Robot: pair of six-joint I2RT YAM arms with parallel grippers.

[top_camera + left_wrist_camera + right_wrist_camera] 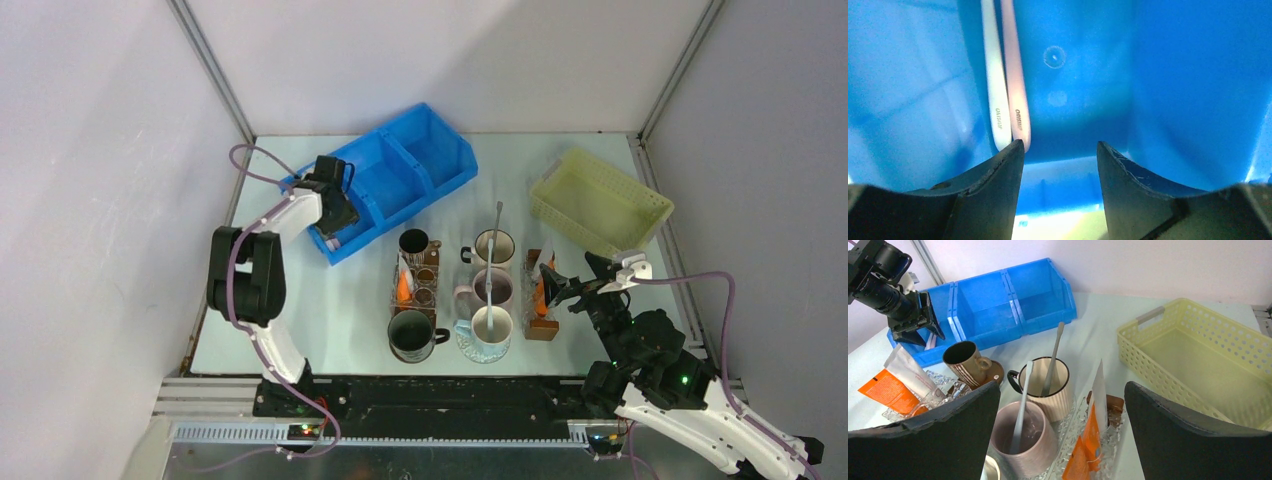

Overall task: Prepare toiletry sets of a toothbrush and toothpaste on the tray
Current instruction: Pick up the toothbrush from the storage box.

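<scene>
- Inside the end compartment of the blue plastic bin [1173,75], the left gripper [1060,145] hangs with its jaws apart and nothing between them
- A white toothbrush [993,75] and a pale pink toothbrush [1015,75] lie side by side along the bin wall, just off the left finger, so the jaws probably need to shift sideways to straddle one
- The right gripper [1060,387] hovers spread wide above an orange toothpaste tube [1083,450], empty and idle

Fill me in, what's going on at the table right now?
The left pincer is down inside the end compartment of the blue plastic bin, jaws open and empty. A white toothbrush and a pale pink toothbrush lie side by side just ahead of it. The right pincer hangs wide open near the mugs and clear trays, which hold grey toothbrushes and orange toothpaste tubes.
</scene>
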